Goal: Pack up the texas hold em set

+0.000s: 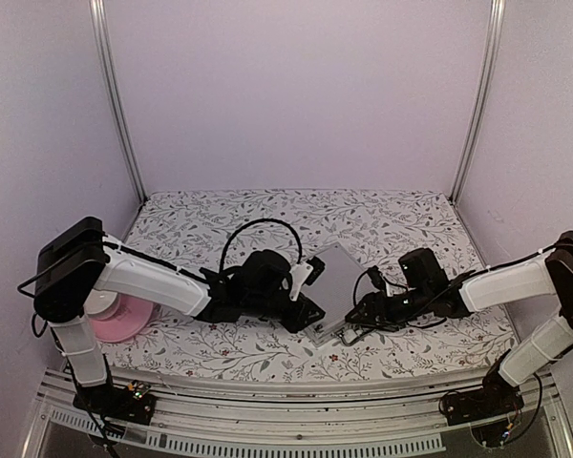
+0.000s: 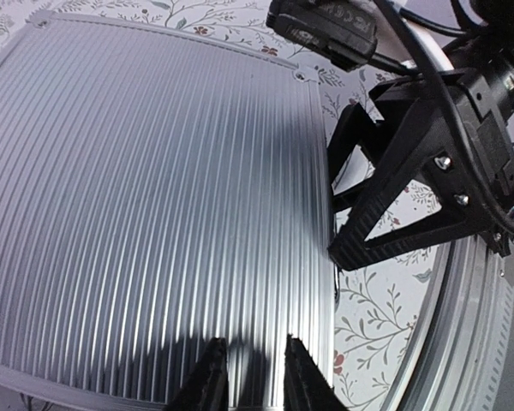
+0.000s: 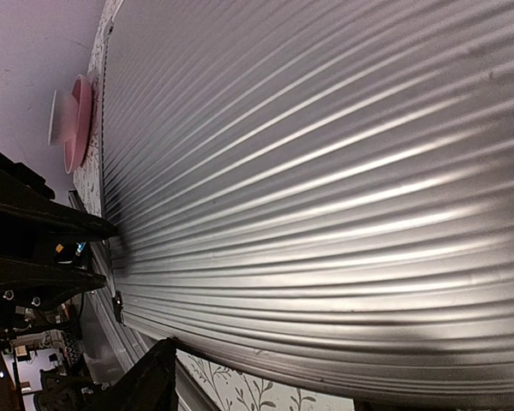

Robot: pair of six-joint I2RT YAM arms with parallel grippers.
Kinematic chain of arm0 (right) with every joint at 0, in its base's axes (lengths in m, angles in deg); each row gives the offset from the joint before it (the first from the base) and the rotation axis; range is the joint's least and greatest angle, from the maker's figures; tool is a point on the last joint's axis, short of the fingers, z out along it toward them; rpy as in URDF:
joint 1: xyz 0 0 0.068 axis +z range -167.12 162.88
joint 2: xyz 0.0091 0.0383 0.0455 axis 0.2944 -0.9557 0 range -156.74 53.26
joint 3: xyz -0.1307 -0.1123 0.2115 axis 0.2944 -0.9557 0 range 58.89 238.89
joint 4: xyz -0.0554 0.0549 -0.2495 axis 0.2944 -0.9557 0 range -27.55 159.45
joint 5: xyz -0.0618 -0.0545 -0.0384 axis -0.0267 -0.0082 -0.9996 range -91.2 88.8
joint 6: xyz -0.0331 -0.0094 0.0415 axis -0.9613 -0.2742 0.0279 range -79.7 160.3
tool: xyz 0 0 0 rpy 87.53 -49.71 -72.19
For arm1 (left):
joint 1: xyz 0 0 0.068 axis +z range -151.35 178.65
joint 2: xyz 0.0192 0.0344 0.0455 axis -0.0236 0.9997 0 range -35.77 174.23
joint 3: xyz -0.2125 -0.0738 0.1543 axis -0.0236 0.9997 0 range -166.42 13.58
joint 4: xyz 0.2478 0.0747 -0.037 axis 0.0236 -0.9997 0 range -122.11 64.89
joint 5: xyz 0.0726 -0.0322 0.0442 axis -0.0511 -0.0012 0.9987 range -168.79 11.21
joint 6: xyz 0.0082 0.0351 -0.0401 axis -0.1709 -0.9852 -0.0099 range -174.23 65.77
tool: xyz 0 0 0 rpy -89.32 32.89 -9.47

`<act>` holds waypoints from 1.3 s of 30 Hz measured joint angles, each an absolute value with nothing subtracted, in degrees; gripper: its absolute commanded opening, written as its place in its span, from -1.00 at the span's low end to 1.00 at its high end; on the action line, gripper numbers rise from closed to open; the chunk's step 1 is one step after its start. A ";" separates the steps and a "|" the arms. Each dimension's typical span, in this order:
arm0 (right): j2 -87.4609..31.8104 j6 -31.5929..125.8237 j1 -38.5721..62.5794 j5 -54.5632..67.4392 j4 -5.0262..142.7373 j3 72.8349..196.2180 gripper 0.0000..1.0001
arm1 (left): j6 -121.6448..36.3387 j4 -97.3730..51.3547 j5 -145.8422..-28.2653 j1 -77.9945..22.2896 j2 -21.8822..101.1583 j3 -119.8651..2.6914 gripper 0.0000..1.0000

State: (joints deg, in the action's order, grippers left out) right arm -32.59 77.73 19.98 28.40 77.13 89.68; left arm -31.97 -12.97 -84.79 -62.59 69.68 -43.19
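Top external view: the texas hold em set (image 1: 332, 286) lies shut near the middle of the floral tablecloth (image 1: 220, 224), its ribbed silver lid up and turned corner-on to the arms. None of its contents show. The left gripper (image 1: 310, 310) reaches in from the left and sits at the case's near-left edge. The right gripper (image 1: 358, 320) comes from the right to the near corner.

From the left wrist, the left fingertips (image 2: 214, 381) are drawn in to a narrow gap over the lid's near edge, clenched with nothing visibly caught between them. The same view shows the right tool released: its black jaws are spread wide, with the tips just beside the case's side edge. I cannot tell whether they touch it.

A pink plate (image 1: 115, 324) with a white bowl (image 1: 100, 303) on it sits at the table's left edge, well apart from the case
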 measured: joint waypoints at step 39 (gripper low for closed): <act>-30.34 73.47 22.25 21.87 70.29 90.11 0.05 | -31.91 -12.25 -84.44 -62.59 69.05 -42.10 -0.54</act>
